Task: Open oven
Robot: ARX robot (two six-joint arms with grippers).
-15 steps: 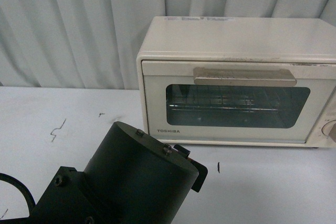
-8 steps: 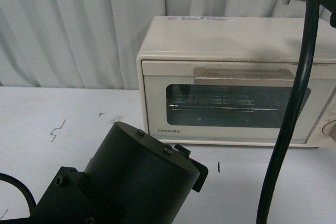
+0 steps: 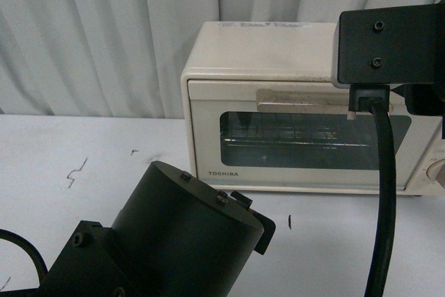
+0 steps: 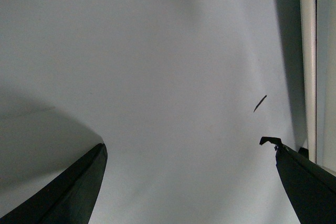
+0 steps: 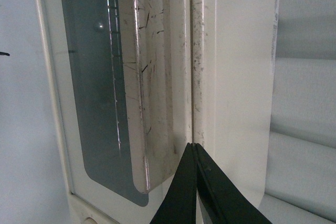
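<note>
The cream-white oven (image 3: 278, 60) marked TOSHIBA stands at the back right of the table with its door shut. Its beige bar handle (image 3: 299, 100) lies above the dark glass window (image 3: 306, 140). My right arm's black wrist block (image 3: 389, 43) covers the oven's top right and the handle's right end. In the right wrist view my right gripper (image 5: 192, 146) is shut with nothing in it. Its tips rest at the seam above the door, beside the scratched handle (image 5: 152, 77). My left gripper (image 4: 186, 150) is open over the bare table, with the oven's edge (image 4: 310, 51) to one side.
The left arm's dark cylinder (image 3: 188, 241) fills the lower left of the front view. A black cable (image 3: 384, 193) hangs from the right wrist across the oven door. A pale curtain (image 3: 104, 33) hangs behind the white table (image 3: 83, 151), which has small black marks (image 3: 76, 172).
The right arm came in from the upper right and dropped in front of the oven's upper right corner. The left arm and the oven door have not moved.
</note>
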